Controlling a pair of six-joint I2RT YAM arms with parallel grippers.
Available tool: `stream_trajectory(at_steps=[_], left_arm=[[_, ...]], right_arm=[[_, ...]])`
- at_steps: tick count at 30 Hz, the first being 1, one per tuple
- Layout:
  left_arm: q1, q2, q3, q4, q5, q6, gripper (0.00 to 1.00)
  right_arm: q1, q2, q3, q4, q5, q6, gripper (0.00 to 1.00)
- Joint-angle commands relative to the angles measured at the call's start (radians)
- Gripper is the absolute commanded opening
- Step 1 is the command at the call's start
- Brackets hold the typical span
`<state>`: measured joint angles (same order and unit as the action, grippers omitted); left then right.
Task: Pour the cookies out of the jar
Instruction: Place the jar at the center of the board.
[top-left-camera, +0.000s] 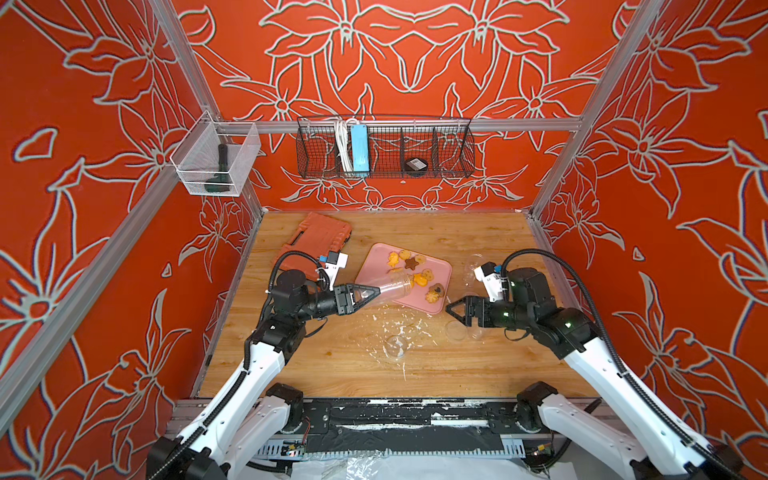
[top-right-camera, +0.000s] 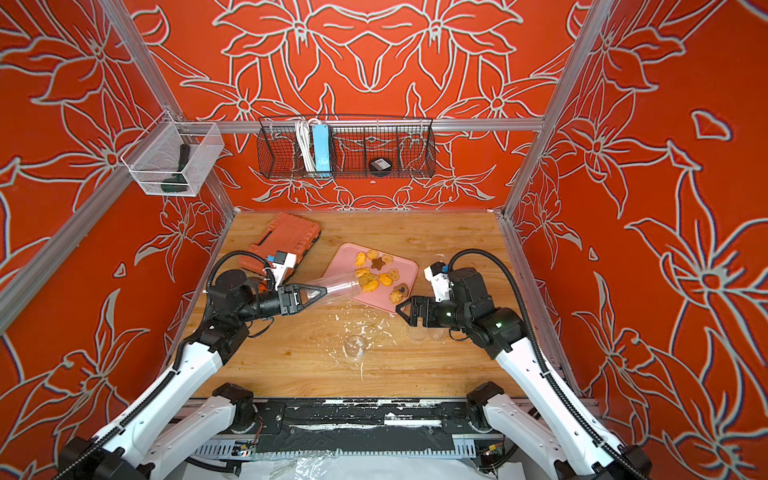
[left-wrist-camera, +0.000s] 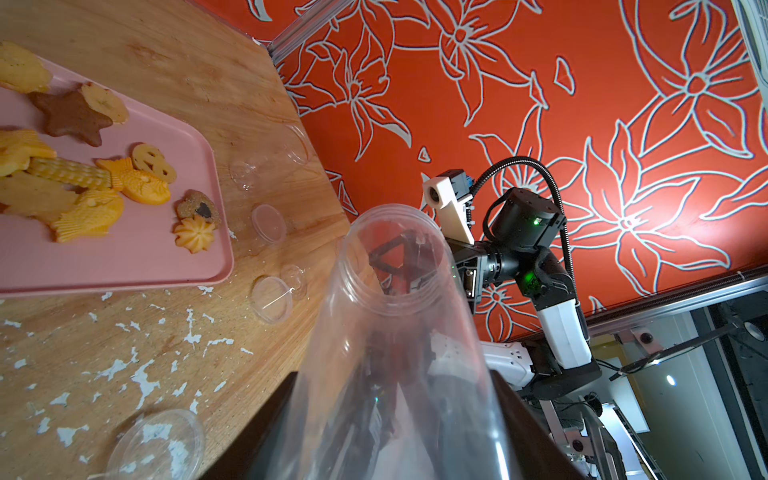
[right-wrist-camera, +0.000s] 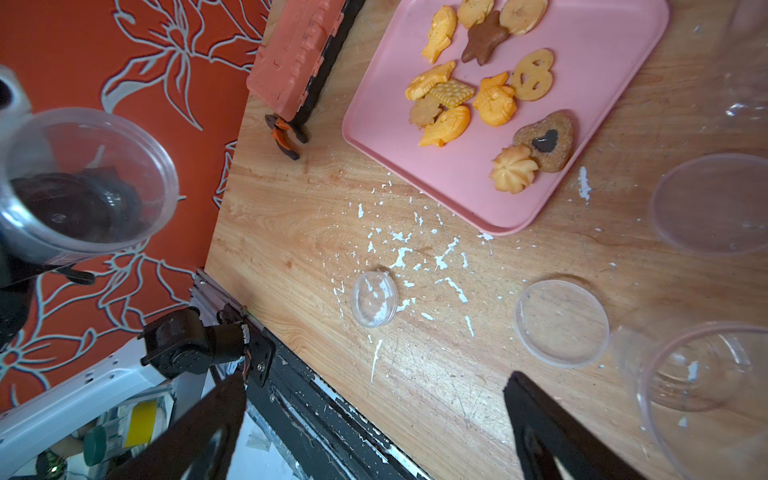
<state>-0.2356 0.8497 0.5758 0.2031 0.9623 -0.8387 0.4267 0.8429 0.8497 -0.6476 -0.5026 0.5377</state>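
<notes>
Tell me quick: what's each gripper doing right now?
Left gripper: shut on the clear plastic jar.
Right gripper: open, holding nothing.

light: bright, diffuse | shadows: soft, faint on light wooden tabletop (top-left-camera: 311, 374) | glare: pale sheen on tabletop's front part in right wrist view, small highlights on clear plastic jar (left-wrist-camera: 395, 332) | focus: jar blurred close to left wrist lens, top views sharp mid-frame | edges: wide-angle bending, blue colour fringing on red flowered wall (top-right-camera: 685, 291)
</notes>
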Motion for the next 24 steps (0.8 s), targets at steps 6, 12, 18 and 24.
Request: stream_trajectory(at_steps=[6, 12, 18, 24], left_arm=[[0.004, -0.041, -0.016, -0.033, 0.018, 0.022, 0.59], [0.004, -0.043, -0.017, -0.052, 0.034, 0.044, 0.6], [0.004, -0.051, -0.024, -0.067, 0.042, 0.058, 0.6], [0.004, -0.051, -0.027, -0.068, 0.053, 0.065, 0.6]], right_arm=[[-0.005, -0.007, -0.011, 0.033, -0.113, 0.03, 0.99], [-0.005, 0.007, -0.017, 0.06, -0.175, 0.054, 0.99], [-0.005, 0.014, -0.026, 0.093, -0.225, 0.072, 0.99], [-0.005, 0.019, -0.043, 0.157, -0.278, 0.113, 0.99]])
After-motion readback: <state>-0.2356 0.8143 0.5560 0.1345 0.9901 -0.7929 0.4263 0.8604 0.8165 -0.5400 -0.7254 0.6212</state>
